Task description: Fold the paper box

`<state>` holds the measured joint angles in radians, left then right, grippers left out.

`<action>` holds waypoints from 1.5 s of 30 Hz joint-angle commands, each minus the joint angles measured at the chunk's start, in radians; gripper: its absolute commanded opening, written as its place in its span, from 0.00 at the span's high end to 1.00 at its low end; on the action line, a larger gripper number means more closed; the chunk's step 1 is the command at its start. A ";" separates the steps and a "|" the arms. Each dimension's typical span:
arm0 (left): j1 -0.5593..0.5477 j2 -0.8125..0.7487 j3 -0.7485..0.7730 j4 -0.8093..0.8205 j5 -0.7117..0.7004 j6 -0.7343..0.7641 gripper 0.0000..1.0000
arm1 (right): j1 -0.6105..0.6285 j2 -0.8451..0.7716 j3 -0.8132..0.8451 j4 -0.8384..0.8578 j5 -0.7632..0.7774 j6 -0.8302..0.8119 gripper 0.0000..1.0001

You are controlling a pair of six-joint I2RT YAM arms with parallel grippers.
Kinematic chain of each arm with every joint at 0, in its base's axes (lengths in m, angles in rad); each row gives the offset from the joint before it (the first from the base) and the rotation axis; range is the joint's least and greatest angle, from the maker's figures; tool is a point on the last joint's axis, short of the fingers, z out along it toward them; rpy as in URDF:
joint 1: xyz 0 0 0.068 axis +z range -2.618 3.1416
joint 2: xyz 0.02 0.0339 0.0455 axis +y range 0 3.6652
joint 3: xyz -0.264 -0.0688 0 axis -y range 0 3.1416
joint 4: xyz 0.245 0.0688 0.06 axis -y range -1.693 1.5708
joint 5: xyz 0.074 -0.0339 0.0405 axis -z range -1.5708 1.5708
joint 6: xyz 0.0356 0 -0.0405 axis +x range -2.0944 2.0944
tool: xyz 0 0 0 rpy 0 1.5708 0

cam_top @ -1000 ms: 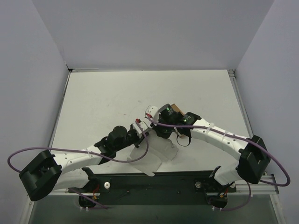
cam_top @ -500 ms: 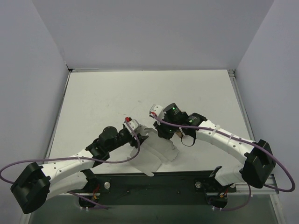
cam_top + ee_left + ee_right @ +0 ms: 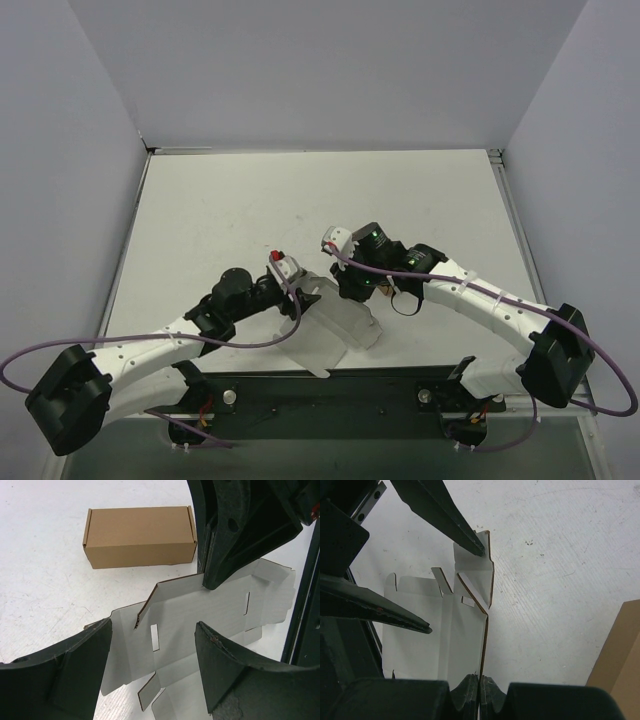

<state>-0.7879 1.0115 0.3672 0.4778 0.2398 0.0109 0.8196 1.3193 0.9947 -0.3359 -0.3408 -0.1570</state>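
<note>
Your open room lies across the far half of the table (image 3: 230, 200); near centre, left arm (image 3: 150, 350) and right arm (image 3: 470, 298) crowd over the paper box (image 3: 340, 325), brown box (image 3: 140, 536) just beyond.

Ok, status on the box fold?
Left fingers open above the paper box. Right fingers shut on its edge. Blank not yet folded up. Brown box lies apart, not in the way.

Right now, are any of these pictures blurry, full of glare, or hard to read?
Top external view: soft, even light, faint shadows; the paper box barely stands out from the pale table. Left wrist view: brown box crisp, left pincer a dark, detail-poor mass. Right wrist view: no glare, right pincer nearly black.
</note>
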 commanded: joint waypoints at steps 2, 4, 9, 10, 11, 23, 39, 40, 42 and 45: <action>0.012 0.059 0.065 0.077 0.052 -0.003 0.24 | 0.015 -0.022 -0.004 -0.040 -0.079 0.004 1.00; 0.010 0.074 0.075 0.082 0.052 0.000 0.26 | 0.015 -0.020 -0.002 -0.041 -0.086 0.005 1.00; 0.012 0.104 0.095 0.097 0.078 -0.003 0.38 | 0.016 -0.012 -0.001 -0.041 -0.089 0.001 1.00; 0.010 0.116 0.099 0.105 0.090 -0.006 0.41 | 0.016 -0.011 0.001 -0.041 -0.090 0.001 1.00; 0.010 0.122 0.101 0.107 0.098 -0.006 0.43 | 0.016 -0.009 0.002 -0.041 -0.092 -0.001 1.00; 0.010 0.142 0.095 0.101 0.122 -0.006 0.86 | 0.010 0.014 0.010 -0.038 -0.066 -0.003 1.00; -0.007 0.013 -0.077 0.232 -0.342 0.076 1.00 | 0.035 -0.232 -0.083 0.158 0.388 0.794 0.36; -0.008 0.013 -0.082 0.235 -0.371 0.083 1.00 | 0.042 -0.245 -0.129 0.228 0.429 0.860 0.36; -0.011 0.015 -0.097 0.257 -0.410 0.090 1.00 | 0.062 -0.273 -0.186 0.320 0.454 1.068 0.36; -0.011 0.006 -0.135 0.320 -0.436 0.090 1.00 | 0.073 -0.243 -0.280 0.572 0.427 1.288 0.37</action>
<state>-0.7937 1.0401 0.2623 0.6437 -0.1036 0.0742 0.8742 1.0420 0.8127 -0.0620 0.0269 0.6945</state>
